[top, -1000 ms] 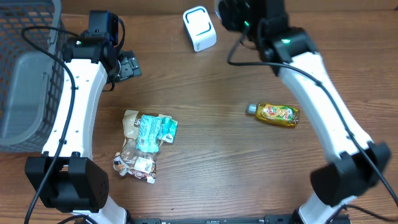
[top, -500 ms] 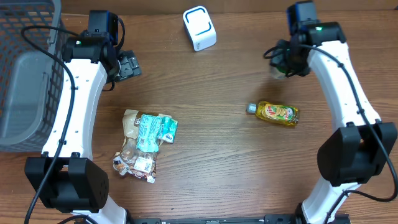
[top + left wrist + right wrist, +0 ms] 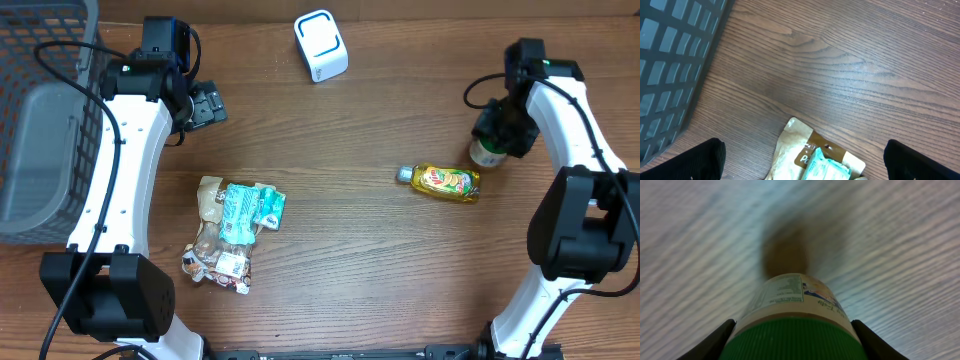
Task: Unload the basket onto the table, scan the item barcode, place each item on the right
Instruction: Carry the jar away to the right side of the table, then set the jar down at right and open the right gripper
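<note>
green-lid jar point(image 3: 790, 297) | gripped in right hand point(image 3: 792, 342) | left hand point(image 3: 807, 160) wide | yellow bottle point(image 3: 447, 183) near

Plenty of room in the middle
Bare wood between the snack packets point(image 3: 236, 228) and yellow bottle point(image 3: 447, 183); basket point(image 3: 40, 60) blocks the left edge, white scanner point(image 3: 321, 45) sits at the back, green-lidded jar point(image 3: 488, 153) is held just beside the bottle.

The left arm point(image 3: 130, 150) and right arm point(image 3: 572, 118) are white with black joints and cables.

Green-capped jar point(image 3: 792, 311), yellow bottle point(image 3: 447, 183)
</note>
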